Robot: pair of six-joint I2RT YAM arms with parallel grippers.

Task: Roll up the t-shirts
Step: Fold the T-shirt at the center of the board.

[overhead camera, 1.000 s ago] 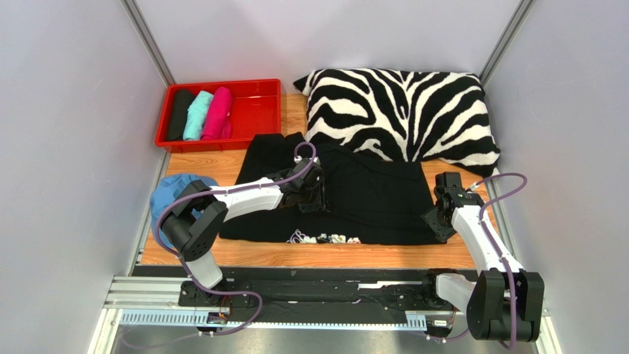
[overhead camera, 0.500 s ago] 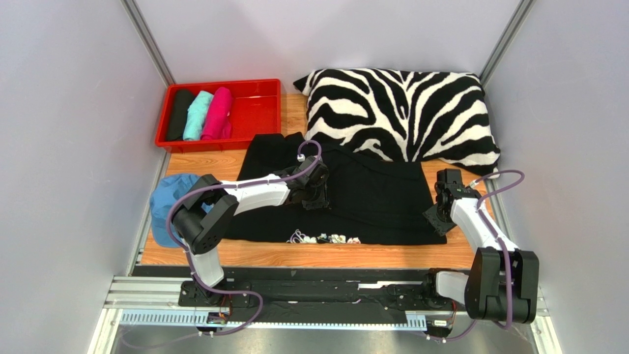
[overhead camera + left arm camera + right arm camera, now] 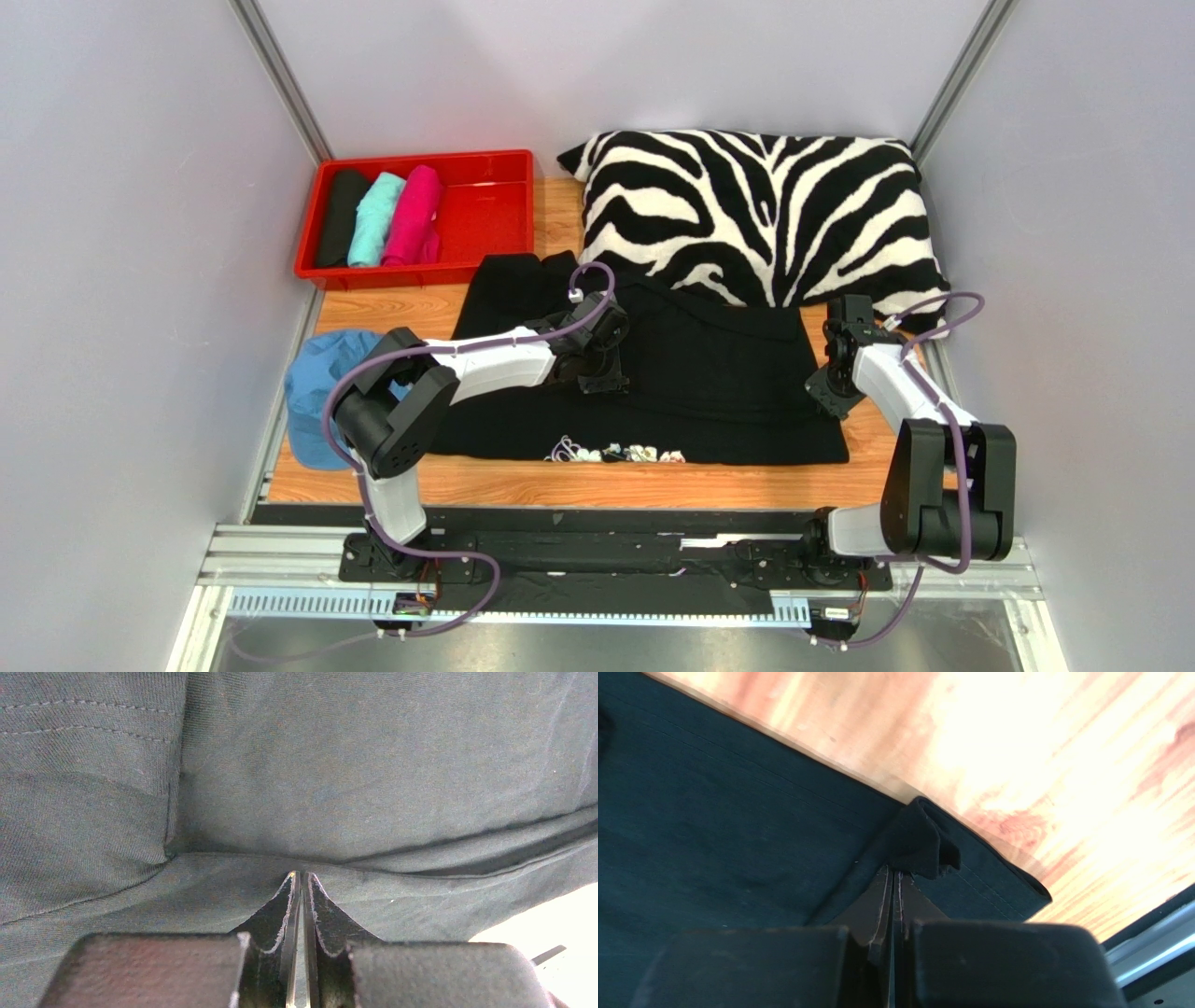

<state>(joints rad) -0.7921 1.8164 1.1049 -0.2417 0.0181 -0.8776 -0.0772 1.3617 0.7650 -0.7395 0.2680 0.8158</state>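
My two arms reach out from the near rail, elbows bent. The left forearm angles across to the middle of the cloth, and the right folds tightly up along the right side. My left gripper (image 3: 302, 880) points down with its fingers nearly together, nipping a fold in the large black t-shirt (image 3: 709, 378). My right gripper (image 3: 895, 875) is clamped fully closed on a small tuft of the same shirt, bunched up at its right-hand hem.

The shirt lies flat on the wooden table (image 3: 589, 483) with its long axis running left to right. Its white print (image 3: 617, 452) sits along the near edge, and one corner pokes out at the far left.

A narrow strip of bare wood runs between the near edge and the rail. Beside my right gripper the hem stops short of the table's right side, so some bare wood shows there too. A blue cloth (image 3: 312, 385) lies beside the shirt on the left.

Beyond the far left corner stands a red bin (image 3: 491, 210) holding a rolled black tee (image 3: 340, 217), a teal tee (image 3: 376, 217) and a pink tee (image 3: 413, 214) side by side at its left end. The zebra-striped pillow (image 3: 758, 210) rests against the shirt's far right edge.
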